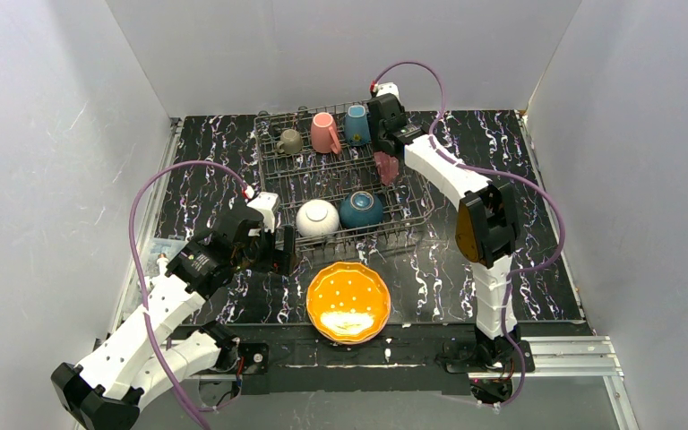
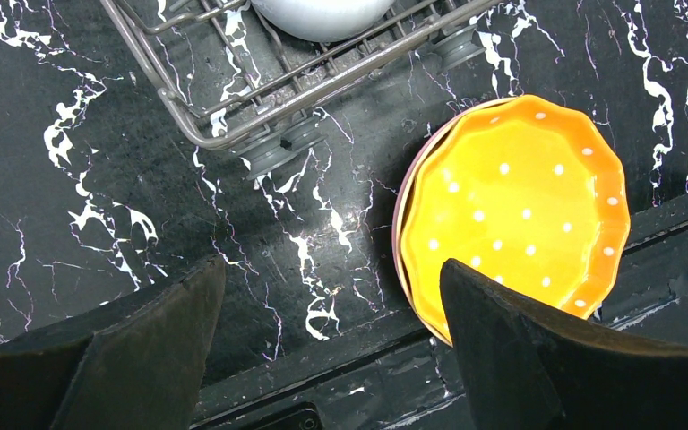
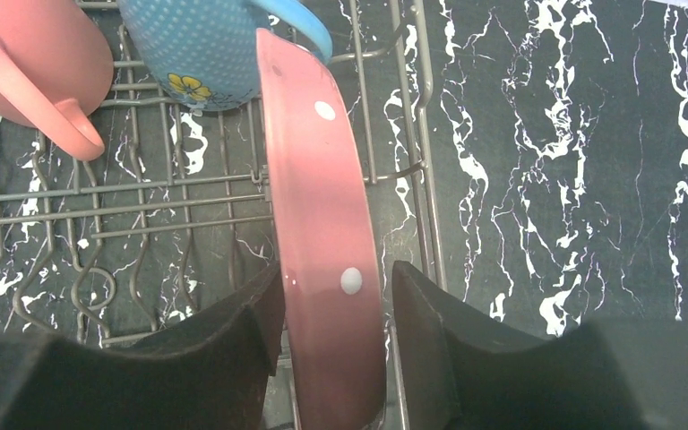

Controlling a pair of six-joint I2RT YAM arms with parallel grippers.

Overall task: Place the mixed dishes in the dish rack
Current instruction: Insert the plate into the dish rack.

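Observation:
My right gripper (image 1: 387, 152) (image 3: 336, 269) is opening around a pink plate (image 1: 386, 168) (image 3: 318, 179) with white dots, standing on edge in the right side of the wire dish rack (image 1: 273, 170) (image 3: 421, 134). The rack also holds an olive-grey mug (image 1: 289, 141), a pink mug (image 1: 325, 133) (image 3: 27, 54), a teal mug (image 1: 356, 124) (image 3: 197, 45), a white bowl (image 1: 317, 218) (image 2: 322, 11) and a dark-blue bowl (image 1: 360, 210). An orange dotted plate (image 1: 348, 302) (image 2: 520, 215) lies on the table in front of the rack, on top of another plate whose rim (image 2: 400, 233) shows. My left gripper (image 1: 279, 255) (image 2: 331, 269) is open and empty, just left of it.
The rack's front left corner (image 2: 188, 125) stands on small suction-cup feet just beyond my left gripper. A black rail (image 1: 412, 345) runs along the table's near edge, right at the front of the orange plate. White walls enclose the table on three sides.

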